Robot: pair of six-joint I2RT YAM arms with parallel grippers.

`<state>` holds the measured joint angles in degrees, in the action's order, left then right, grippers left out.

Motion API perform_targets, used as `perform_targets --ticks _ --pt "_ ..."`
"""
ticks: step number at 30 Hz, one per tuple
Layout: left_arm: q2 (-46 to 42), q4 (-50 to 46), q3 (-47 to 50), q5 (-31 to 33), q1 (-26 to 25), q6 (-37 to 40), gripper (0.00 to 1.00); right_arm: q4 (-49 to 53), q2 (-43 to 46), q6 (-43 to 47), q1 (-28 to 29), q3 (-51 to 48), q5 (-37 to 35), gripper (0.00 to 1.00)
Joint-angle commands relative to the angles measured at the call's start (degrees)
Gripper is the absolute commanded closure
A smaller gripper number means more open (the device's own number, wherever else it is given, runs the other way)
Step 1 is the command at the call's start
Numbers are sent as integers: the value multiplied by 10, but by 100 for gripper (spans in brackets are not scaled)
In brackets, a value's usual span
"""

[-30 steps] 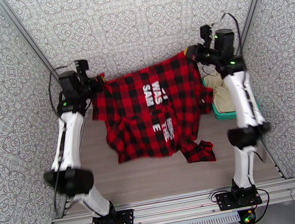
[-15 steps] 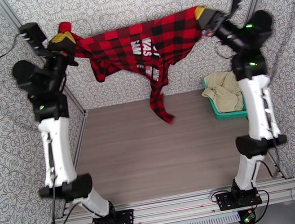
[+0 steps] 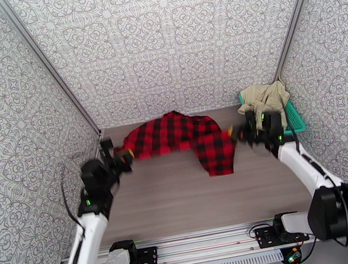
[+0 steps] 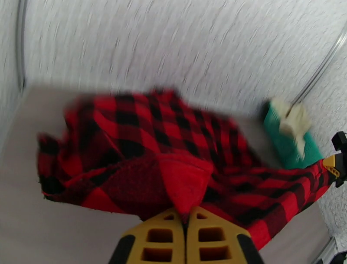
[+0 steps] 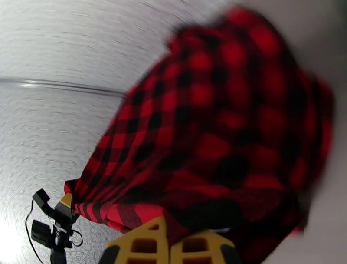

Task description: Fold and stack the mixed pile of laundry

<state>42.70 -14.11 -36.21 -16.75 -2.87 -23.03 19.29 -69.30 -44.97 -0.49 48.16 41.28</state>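
Across the middle of the top view, just below the patterned back wall, the red-and-black checked flannel shirt (image 3: 174, 135) lies slumped on the table (image 3: 186, 203), strung between our two grippers. Our left gripper (image 3: 126, 154) sits at the shirt's left end. In its wrist view the yellow fingers (image 4: 160, 236) are pressed together with a fold of red cloth nipped between them. Our right gripper (image 3: 232, 133) sits at the shirt's right end. Its wrist view shows the fingers close together with checked cloth bunched over their tips, so we judge that it pinches the shirt as well. Both wrist views are blurred. A loose flap of the shirt spills toward the bottom of the frame, right of centre. At the right edge the cream-beige cloth pieces (image 3: 264, 96) are heaped in a teal basket (image 3: 295, 120), draping over its rim.

We judge the flannel to be light, soft and wholly limp. It sags wherever it is unsupported and will hold no shape we do not lay into it. The weave looks fuzzy rather than slick, so a pinch on a doubled edge should hold. The best places to grip, in our view, are seams, hem corners or shoulders, well apart, so that tension spreads the cloth flat. Grabbing mid-panel would only gather wrinkles. The cream pieces look just as floppy.
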Motion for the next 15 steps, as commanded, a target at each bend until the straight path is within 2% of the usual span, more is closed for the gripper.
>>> perform_targets --ticks 1,3,4,7,9,11,15 --pt "-74 -93 62 105 -16 -80 91 105 75 58 -19 -53 -113 100" --pt "-108 -143 90 133 -26 -130 71 150 100 77 -19 -83 -145 98" --pt "-123 -168 95 147 -29 -148 65 168 112 80 -19 -90 -156 92" --pt "-156 -263 83 204 -32 -184 38 207 155 70 -17 -113 -168 61" --pt "-156 -296 61 224 -30 -180 36 223 176 64 -12 -117 -165 51" --pt "-141 -312 32 234 -29 -177 38 251 187 68 -6 -99 -180 45" --pt "-65 -264 -17 190 -40 -143 45 270 171 94 18 -33 -218 41"
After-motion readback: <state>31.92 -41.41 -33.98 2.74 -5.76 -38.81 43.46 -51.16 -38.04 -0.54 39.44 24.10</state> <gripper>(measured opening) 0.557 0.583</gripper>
